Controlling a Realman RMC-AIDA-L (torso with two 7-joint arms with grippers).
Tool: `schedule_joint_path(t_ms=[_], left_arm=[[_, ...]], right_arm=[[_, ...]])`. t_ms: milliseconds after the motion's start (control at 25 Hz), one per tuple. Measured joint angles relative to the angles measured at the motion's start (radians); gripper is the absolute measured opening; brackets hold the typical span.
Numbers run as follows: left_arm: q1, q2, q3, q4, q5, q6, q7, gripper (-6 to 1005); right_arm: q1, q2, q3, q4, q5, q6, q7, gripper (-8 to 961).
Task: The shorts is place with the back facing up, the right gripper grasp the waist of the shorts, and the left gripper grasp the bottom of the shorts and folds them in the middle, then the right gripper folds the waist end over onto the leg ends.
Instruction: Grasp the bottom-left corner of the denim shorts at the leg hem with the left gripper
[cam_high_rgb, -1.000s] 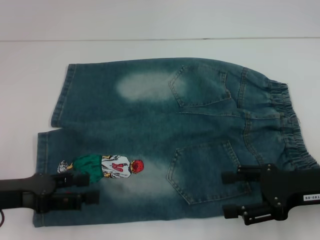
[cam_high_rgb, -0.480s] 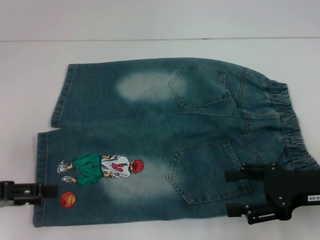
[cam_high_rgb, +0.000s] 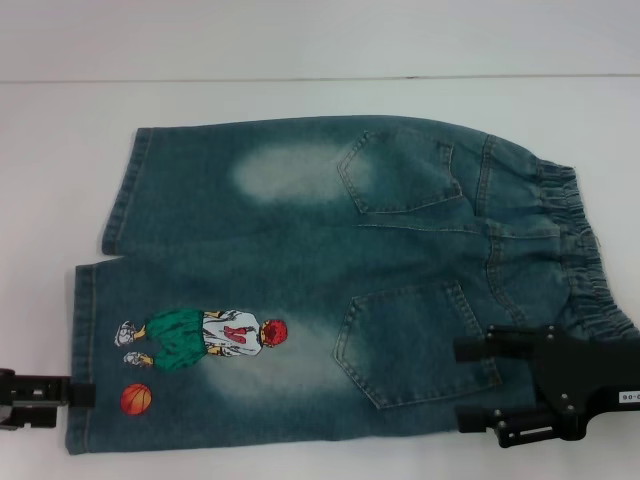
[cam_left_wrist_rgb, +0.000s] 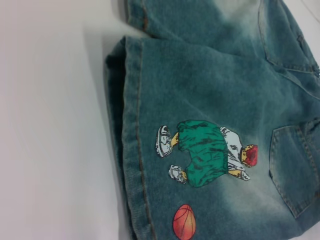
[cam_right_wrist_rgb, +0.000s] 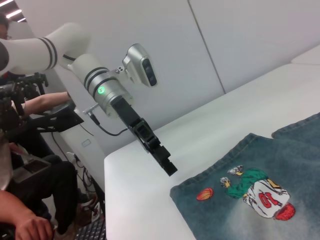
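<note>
Both grippers sat at the near edge of the shorts (cam_high_rgb: 340, 280) and neither held cloth. On the right gripper (cam_high_rgb: 478, 385) I saw the two black fingers spread wide over the lower back pocket (cam_high_rgb: 415, 340), close to the elastic waist (cam_high_rgb: 585, 270) but not closed on it. On the left gripper (cam_high_rgb: 75, 392) I could see only the tip, poking in just beside the hem of the nearer leg; the right wrist view showed it hanging above the table (cam_high_rgb: 300, 95), clear of the denim, and I could not tell whether its fingers were apart or together.

All of the shorts lay flat, back up, on the white table, waist toward my right arm and the leg ends (cam_high_rgb: 85, 350) toward my left, with the cartoon boy (cam_high_rgb: 200, 338) and basketball (cam_high_rgb: 136, 399) on the nearer leg.

I judged the denim soft but with some body (limp enough to sag between two holds, thick enough to keep a crease). My best holds looked like the gathered waistband and the stitched hem by the basketball.

Nothing on the table was a container, only the pockets, and they lay flat.
</note>
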Motion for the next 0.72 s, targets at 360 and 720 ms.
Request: schedule_joint_path(t_ms=[360, 720], left_arm=[[-0.002, 0.001, 0.005, -0.027, 0.03, -0.035, -0.008, 888], [-0.009, -0.001, 0.005, -0.071, 0.053, -0.062, -0.006, 887]], right_arm=[[0.003, -0.002, 0.003, -0.001, 0.0, 0.018, 0.0, 915], [0.007, 0.0, -0.007, 0.0, -0.005, 0.04, 0.0, 916]])
